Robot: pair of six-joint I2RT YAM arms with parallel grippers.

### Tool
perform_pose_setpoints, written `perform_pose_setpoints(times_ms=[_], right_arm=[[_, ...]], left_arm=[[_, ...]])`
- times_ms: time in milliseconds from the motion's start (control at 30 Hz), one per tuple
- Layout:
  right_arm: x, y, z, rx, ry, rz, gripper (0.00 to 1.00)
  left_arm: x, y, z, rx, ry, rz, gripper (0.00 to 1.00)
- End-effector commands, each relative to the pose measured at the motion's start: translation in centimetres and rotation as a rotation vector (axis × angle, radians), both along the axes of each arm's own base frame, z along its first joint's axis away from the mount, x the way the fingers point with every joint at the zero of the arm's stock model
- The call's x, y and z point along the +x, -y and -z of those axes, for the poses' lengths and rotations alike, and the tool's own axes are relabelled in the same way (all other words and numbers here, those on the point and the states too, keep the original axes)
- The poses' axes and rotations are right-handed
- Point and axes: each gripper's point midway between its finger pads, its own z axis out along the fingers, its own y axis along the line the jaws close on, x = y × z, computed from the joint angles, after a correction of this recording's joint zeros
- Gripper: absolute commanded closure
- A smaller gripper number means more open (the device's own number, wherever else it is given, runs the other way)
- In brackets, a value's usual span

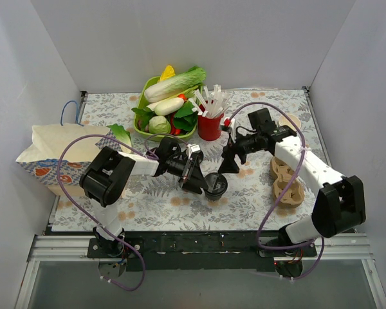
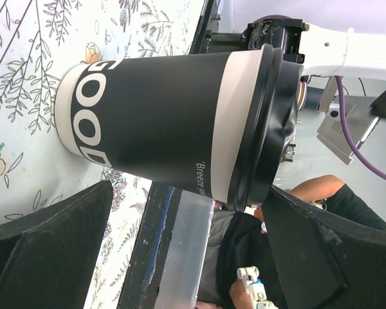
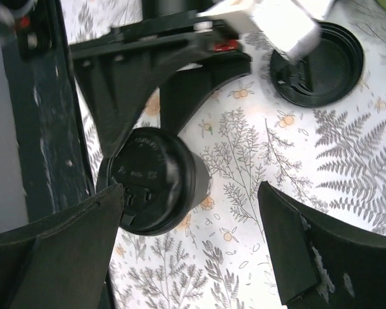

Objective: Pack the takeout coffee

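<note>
The takeout coffee (image 1: 215, 185) is a black paper cup with a white band and a black lid, standing upright on the floral tablecloth near the front middle. My left gripper (image 1: 198, 181) is open right beside its left side. In the left wrist view the cup (image 2: 161, 122) fills the frame just past the open gripper (image 2: 190, 199), not gripped. My right gripper (image 1: 229, 164) is open and hovers just behind and above the cup. In the right wrist view the lid (image 3: 151, 183) sits by the left finger of the open gripper (image 3: 190, 190).
A paper bag (image 1: 58, 158) lies at the left. A red straw holder (image 1: 210, 126) and a green basket of vegetables (image 1: 143, 125) stand at the back. Cardboard cup carriers (image 1: 287, 181) lie at the right. A loose black lid (image 3: 318, 64) lies near the cup.
</note>
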Motion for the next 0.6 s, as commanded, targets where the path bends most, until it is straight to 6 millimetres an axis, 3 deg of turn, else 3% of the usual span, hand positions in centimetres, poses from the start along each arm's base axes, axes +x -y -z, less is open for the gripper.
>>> perform_pose_setpoints(times_ms=[0, 267, 567], right_arm=[[2.8, 0.0, -1.1, 0.149, -0.271, 0.181, 0.07], [2.2, -0.5, 0.7, 0.214, -0.509, 0.194, 0.07], [1.4, -0.5, 3.0, 0.189, -0.576, 0.186, 0.07]], left_arm=[[0.9, 0.4, 1.1, 0.042, 0.033, -0.029, 0.02], [1.4, 0.7, 0.7, 0.035, 0.032, -0.034, 0.02], [1.6, 0.8, 0.9, 0.038, 0.015, -0.033, 0.03]])
